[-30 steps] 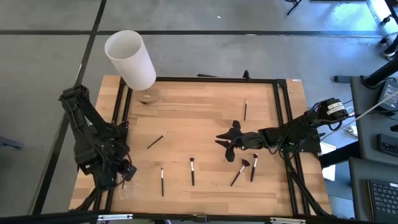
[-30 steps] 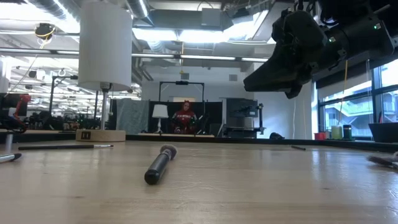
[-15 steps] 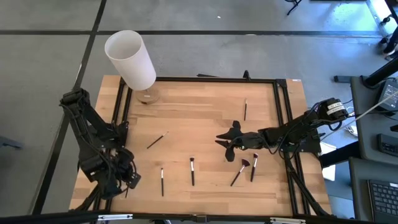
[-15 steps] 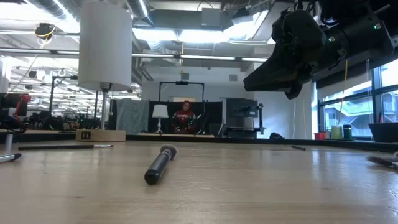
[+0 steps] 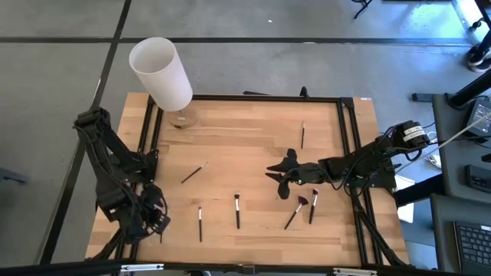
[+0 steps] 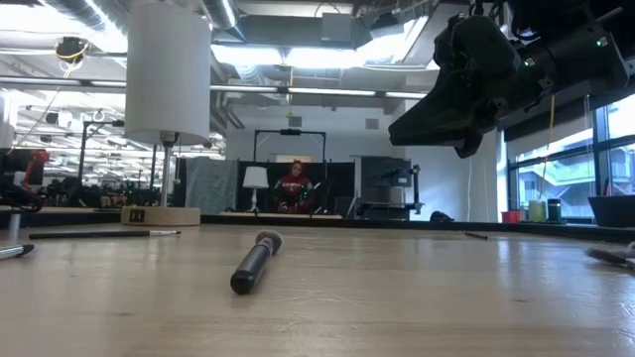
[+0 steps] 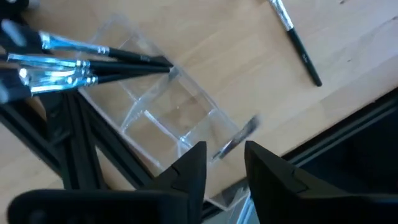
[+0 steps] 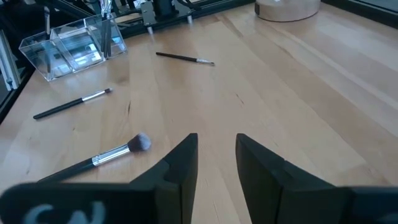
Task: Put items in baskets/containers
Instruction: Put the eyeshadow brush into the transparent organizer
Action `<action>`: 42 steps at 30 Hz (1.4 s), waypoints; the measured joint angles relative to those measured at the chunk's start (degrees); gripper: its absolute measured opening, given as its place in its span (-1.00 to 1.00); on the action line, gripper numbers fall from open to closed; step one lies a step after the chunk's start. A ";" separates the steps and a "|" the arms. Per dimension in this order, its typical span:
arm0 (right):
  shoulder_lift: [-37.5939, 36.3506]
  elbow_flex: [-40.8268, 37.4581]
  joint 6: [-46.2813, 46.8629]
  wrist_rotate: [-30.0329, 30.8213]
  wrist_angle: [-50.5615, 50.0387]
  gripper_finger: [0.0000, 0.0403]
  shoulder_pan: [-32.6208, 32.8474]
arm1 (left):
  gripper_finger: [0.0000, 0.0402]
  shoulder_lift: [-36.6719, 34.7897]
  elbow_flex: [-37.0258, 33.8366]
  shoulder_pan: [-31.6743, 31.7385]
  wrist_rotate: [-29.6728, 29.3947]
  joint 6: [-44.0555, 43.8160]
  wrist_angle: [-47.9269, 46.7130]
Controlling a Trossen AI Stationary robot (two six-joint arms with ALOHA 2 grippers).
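At the counter's near-left corner the left gripper is hanging w/ jaws apart over the clear container, a brush blurring just past its fingers; can't tell if it's loose. Several brushes are already leaning in the container. Right gripper is waiting mid-counter, parted, empty. Approx six brushes are lying out yet, incl. the fan one.

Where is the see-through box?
The box sits at the table's front left corner, right under the left gripper, with brushes standing in one end. The right wrist view shows it far across the table.
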 joint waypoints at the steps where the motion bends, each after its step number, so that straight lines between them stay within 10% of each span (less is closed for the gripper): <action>1: 0.00 0.00 0.00 0.00 0.00 -0.46 0.00 | -0.46 -0.24 0.23 0.00 0.43 -0.16 -0.08; 10: 0.00 0.00 0.02 0.01 0.03 -0.46 0.00 | -0.44 -1.00 9.63 2.56 -6.55 4.18 -8.55; 23: 0.00 0.00 -0.57 -0.83 0.04 -0.46 -0.02 | -0.59 8.56 10.34 21.68 -24.00 45.71 -0.02; 42: 0.00 0.00 -0.79 -3.63 -3.47 -0.46 -0.02 | -0.41 32.77 10.32 51.86 -6.56 77.00 0.13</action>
